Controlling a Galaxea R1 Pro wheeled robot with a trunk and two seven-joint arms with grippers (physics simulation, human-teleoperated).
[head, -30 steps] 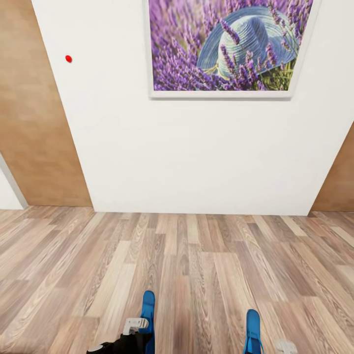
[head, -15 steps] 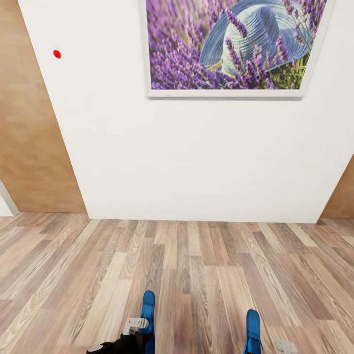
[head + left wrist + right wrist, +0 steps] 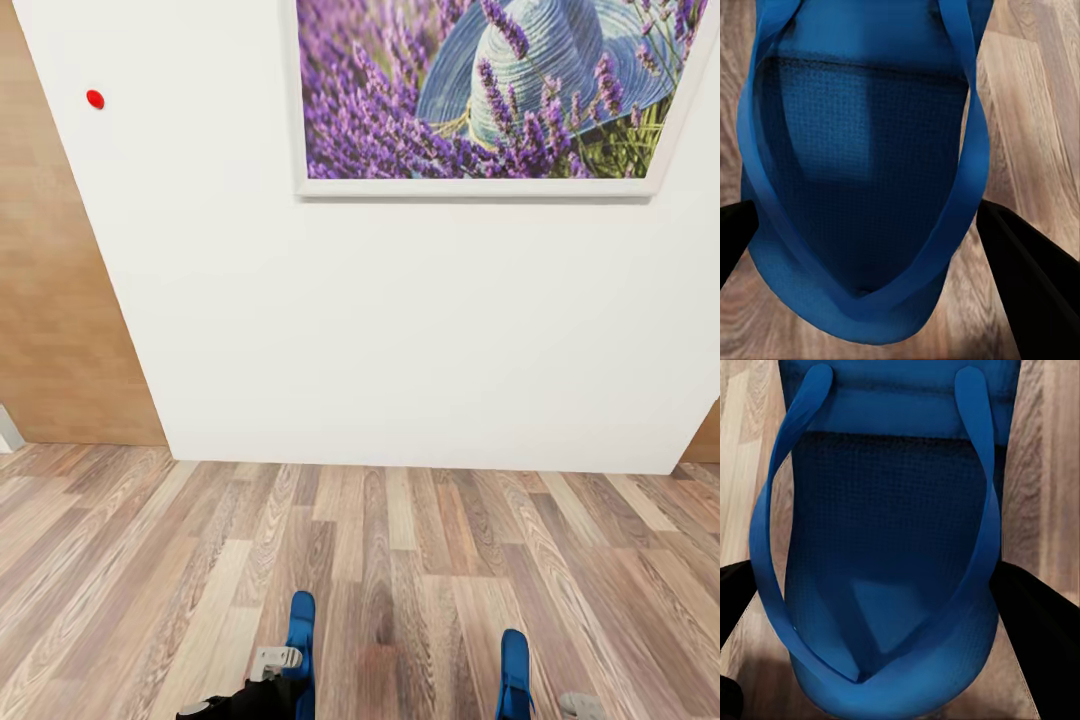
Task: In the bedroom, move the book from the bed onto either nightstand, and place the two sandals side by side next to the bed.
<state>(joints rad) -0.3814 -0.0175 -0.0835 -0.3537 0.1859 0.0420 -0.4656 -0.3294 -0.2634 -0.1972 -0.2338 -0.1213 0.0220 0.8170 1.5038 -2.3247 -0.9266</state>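
Note:
Two bright blue sandals are carried low in front of me. In the head view the left sandal [image 3: 302,635] sticks out from my left gripper [image 3: 277,662], and the right sandal [image 3: 514,668] rises beside a grey part of my right gripper [image 3: 578,706]. Seen from the left wrist, the left sandal [image 3: 862,172] sits strap-side up between the black fingers [image 3: 1039,281] of the left gripper [image 3: 881,259]. The right wrist view has the other sandal [image 3: 889,547] clamped between dark fingers [image 3: 1042,622] of the right gripper [image 3: 889,619]. The book, bed and nightstand are out of view.
A white wall [image 3: 400,330] stands close ahead, bearing a framed lavender-and-hat picture [image 3: 480,90] and a small red dot [image 3: 95,99]. Light wood panelling [image 3: 50,300] flanks the wall at the left. Wood plank floor [image 3: 400,560] runs up to the wall's base.
The whole view has shifted: the wall looms larger and the picture has slid up and right, so the camera has moved. Both sandals keep their place at the bottom of the view.

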